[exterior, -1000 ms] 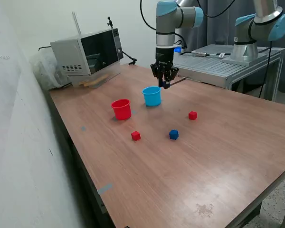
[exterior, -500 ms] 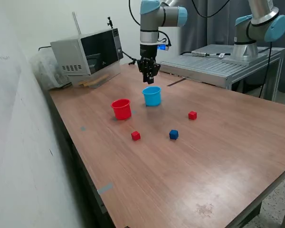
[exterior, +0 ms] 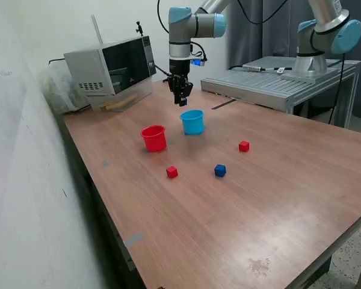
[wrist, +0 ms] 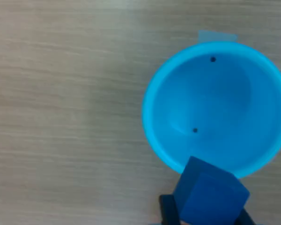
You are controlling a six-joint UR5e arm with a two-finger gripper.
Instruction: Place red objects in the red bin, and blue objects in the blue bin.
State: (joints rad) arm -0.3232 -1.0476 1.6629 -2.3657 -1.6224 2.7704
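My gripper (exterior: pixel 182 100) hangs above the table, just beyond the light blue cup (exterior: pixel 192 122) and a little toward the exterior view's left. It is shut on a dark blue cube (wrist: pixel 208 197), which the wrist view shows over the edge of the empty blue cup (wrist: pixel 215 108). Dark finger (wrist: pixel 167 212) parts show on both sides of the cube. The red cup (exterior: pixel 154 138) stands to the blue cup's left in the exterior view. A second dark blue cube (exterior: pixel 220 170) and two red cubes (exterior: pixel 172 172) (exterior: pixel 244 146) lie on the wooden table nearer the camera.
A microwave (exterior: pixel 111 66) stands at the table's back left corner. A second arm (exterior: pixel 325 36) sits on a metal platform (exterior: pixel 277 81) behind the table at the right. A white wall runs along the exterior view's left.
My gripper has moved toward the exterior view's left with the blue cube, from behind the blue cup's right side to behind its left side. Cups and loose cubes have not moved.
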